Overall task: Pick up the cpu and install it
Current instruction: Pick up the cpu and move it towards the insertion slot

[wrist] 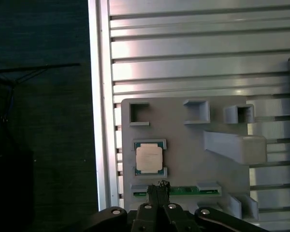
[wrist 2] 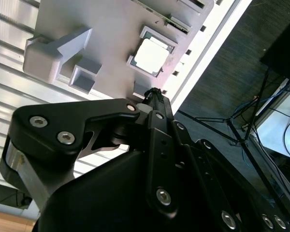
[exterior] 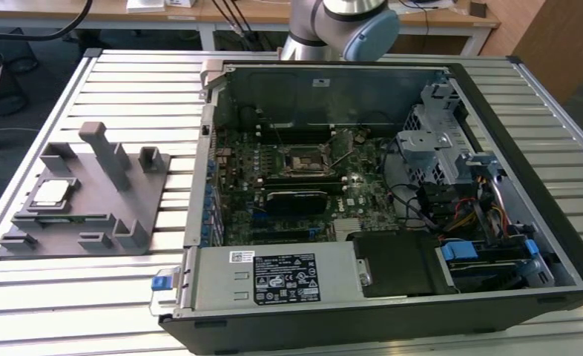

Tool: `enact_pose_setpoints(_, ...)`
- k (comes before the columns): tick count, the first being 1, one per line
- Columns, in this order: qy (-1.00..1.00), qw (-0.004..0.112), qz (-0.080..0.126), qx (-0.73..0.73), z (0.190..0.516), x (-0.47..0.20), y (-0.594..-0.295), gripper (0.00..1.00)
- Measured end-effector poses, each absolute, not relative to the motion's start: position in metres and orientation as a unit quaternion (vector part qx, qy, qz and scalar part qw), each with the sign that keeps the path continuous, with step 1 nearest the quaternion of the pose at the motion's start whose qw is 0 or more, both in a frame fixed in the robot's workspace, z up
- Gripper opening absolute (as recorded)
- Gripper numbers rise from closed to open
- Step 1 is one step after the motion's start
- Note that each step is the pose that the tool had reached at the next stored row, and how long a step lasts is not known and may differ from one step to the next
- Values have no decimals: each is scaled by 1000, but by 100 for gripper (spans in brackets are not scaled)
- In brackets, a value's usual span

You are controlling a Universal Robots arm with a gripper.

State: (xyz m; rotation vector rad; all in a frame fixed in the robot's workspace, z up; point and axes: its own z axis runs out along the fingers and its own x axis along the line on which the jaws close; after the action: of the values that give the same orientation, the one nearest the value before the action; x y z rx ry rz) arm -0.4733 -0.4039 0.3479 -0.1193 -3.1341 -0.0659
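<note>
cpu (wrist: 149,158) in grey fixture tray (wrist: 183,145)

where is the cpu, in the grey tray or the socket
In the grey tray: the cpu lies flat in one of its recesses, outside the computer case.

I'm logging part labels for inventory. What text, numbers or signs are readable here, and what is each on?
Black label on the power supply: too small to read.
White sticker beside it: too small.
Small tag on the case wall: blurred.
cpu lid: no legible print.
</note>
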Motion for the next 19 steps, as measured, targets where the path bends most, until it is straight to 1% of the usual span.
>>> enact_pose_setpoints(12, -999, 3, -21, -38, 344, -477, -404, 11)
enact_pose_setpoints(19, -999, 3, -21, -38, 335, -478, -404, 11)
